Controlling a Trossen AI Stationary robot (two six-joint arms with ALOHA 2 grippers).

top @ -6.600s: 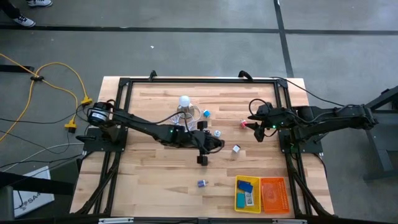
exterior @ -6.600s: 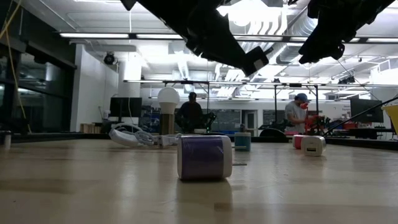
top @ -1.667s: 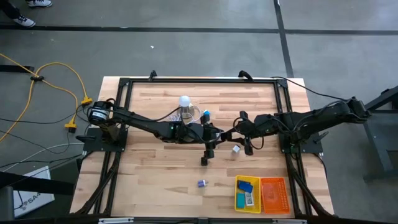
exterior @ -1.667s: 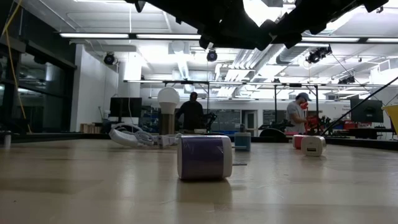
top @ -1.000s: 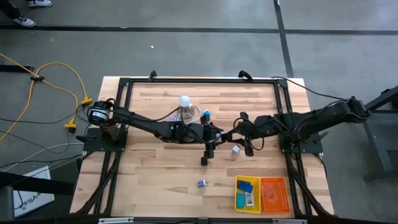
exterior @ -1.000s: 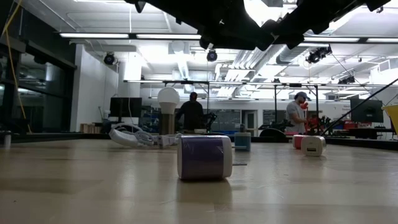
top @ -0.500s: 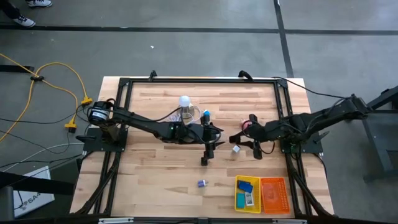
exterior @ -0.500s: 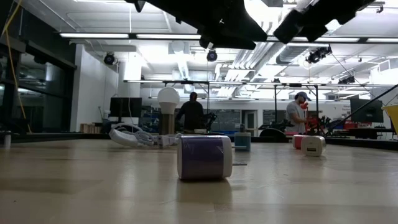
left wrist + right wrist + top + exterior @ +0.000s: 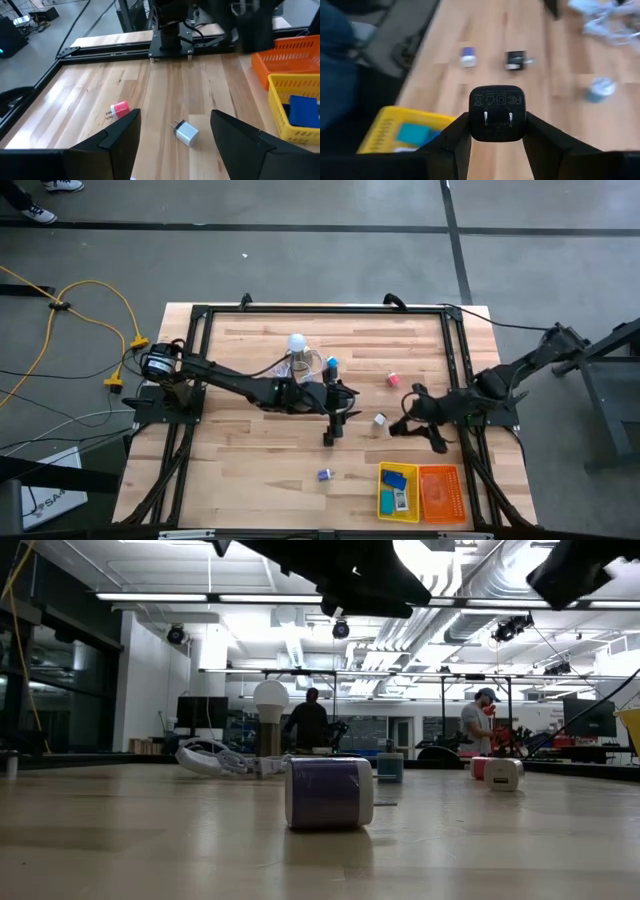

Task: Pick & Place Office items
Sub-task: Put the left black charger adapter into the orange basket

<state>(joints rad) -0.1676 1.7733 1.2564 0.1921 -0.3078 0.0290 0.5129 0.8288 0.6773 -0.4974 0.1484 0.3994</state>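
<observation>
the right claw [image 9: 497, 132] squeezes a black plug block [image 9: 497, 114]. the left claw [image 9: 175, 135] is partly open, holding nothing.

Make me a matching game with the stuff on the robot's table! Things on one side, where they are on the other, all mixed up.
Things:
1. black plug
2. blue block
3. pink plug
4. white ball-topped object

Places:
A. lying in the yellow tray
B. lying on the bare wood, near the white plug
C. pinched in the right gripper
D. standing near the far edge of the table, with a looped white cord beside it

Pairs: 1-C, 2-A, 3-B, 4-D

The left gripper hangs open over the middle of the table.
</observation>
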